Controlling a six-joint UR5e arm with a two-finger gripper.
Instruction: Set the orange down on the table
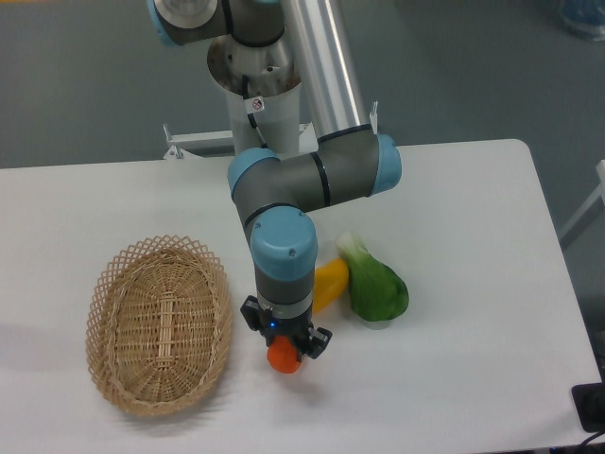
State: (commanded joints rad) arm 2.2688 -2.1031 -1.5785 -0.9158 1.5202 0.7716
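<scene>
The orange (282, 357) is a small bright orange-red ball held between my gripper's fingers, just right of the basket. My gripper (283, 352) points straight down and is shut on the orange, low over the white table (454, 284). The orange hangs clear of the tabletop. The arm's blue-capped wrist stands directly above and hides the gripper's upper part.
An oval woven wicker basket (159, 324) lies at the left, close to the gripper. A yellow fruit (328, 282) and a green leafy vegetable (374, 283) lie just right of the arm. The robot's base stands at the table's back edge.
</scene>
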